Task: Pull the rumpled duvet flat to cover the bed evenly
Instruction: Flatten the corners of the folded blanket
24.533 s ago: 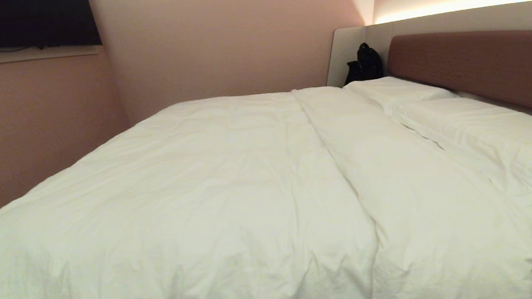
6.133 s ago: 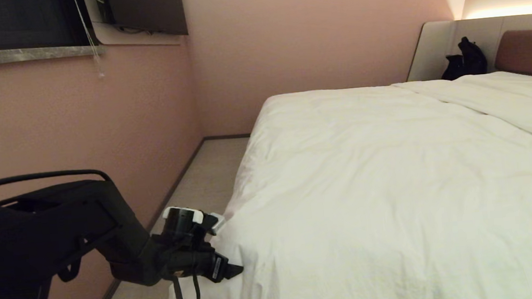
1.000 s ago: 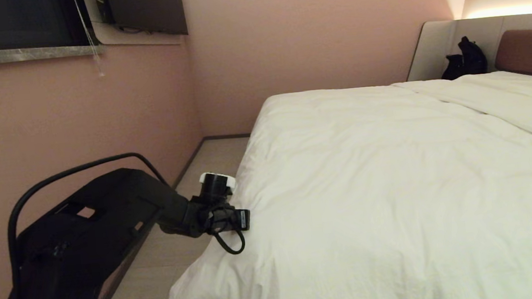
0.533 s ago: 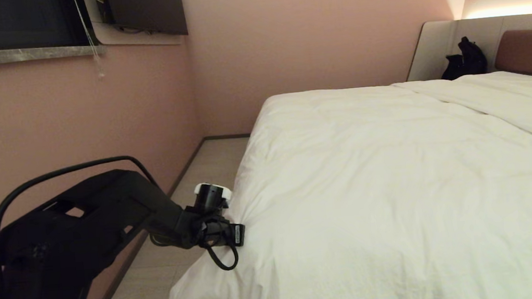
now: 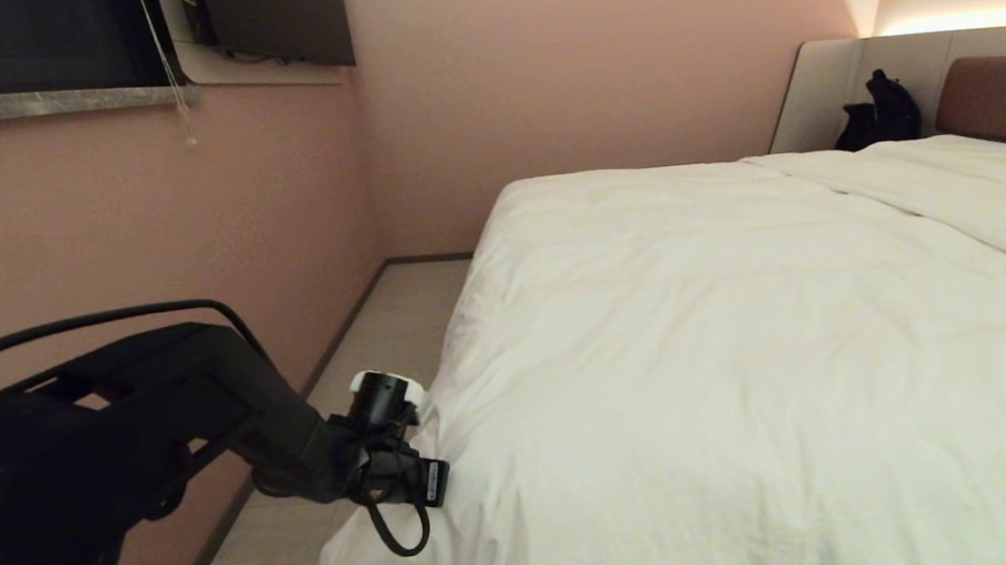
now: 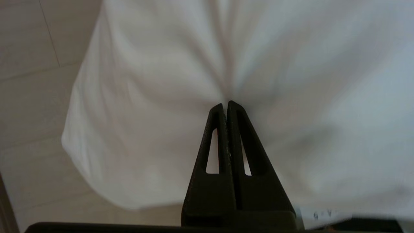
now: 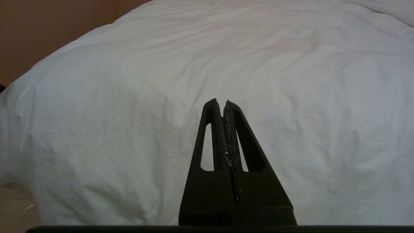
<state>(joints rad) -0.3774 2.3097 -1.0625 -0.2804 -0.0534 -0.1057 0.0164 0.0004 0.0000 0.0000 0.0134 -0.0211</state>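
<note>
The duvet (image 5: 745, 343) is soft white cloth with small wrinkles. The left gripper (image 6: 226, 105) is matt black plastic.

A strip of bare floor (image 5: 380, 330) is running between the pink wall (image 5: 143, 232) and the side of the bed (image 5: 1001, 98), leaving a narrow lane beside the bed. The left arm (image 5: 132, 415) is filling the near end of that lane, its left gripper (image 6: 226, 105) pinched on the duvet (image 5: 700, 347) at the bed's near corner. A black bag (image 5: 880, 113) is sitting at the bed's far corner by the headboard.
</note>
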